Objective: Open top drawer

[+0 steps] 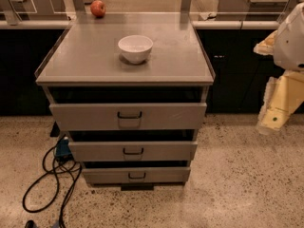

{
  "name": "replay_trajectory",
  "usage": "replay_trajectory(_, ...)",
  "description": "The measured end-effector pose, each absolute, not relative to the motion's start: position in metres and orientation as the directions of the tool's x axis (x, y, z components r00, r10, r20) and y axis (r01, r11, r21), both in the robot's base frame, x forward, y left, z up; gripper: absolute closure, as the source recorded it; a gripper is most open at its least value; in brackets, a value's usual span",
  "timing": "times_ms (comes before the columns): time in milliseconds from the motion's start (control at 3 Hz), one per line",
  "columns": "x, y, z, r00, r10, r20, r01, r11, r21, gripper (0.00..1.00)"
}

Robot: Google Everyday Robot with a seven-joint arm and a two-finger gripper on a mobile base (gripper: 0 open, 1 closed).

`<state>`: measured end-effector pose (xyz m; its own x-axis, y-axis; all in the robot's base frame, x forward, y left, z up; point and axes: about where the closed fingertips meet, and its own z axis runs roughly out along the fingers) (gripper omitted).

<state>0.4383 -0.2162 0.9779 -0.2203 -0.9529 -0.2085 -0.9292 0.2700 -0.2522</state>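
The top drawer (128, 116) is the widest grey front of three in a grey metal cabinet, with a small dark loop handle (129, 115) at its centre. A dark gap shows above the front, and its inside is hidden. My arm, white and cream, hangs at the right edge of the view. My gripper (275, 115) is at its lower end, well to the right of the cabinet, higher than the top drawer, touching nothing.
Two narrower drawers (133, 151) (137, 175) sit below. A white bowl (135, 48) and a red apple (98, 8) stand on the cabinet top (85, 56). Black cables (52, 175) lie on the speckled floor at lower left. Dark counters run behind.
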Motion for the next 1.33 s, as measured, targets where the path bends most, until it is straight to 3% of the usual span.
replay_trajectory(667, 0.433, -0.217, 0.968, -0.194, -0.951, -0.24, -0.929, 0.257, -0.266, 0.0)
replay_trajectory(1333, 0.403, -0.197, 0.83, -0.099, -0.863, -0.495, -0.961, 0.213, -0.179, 0.0)
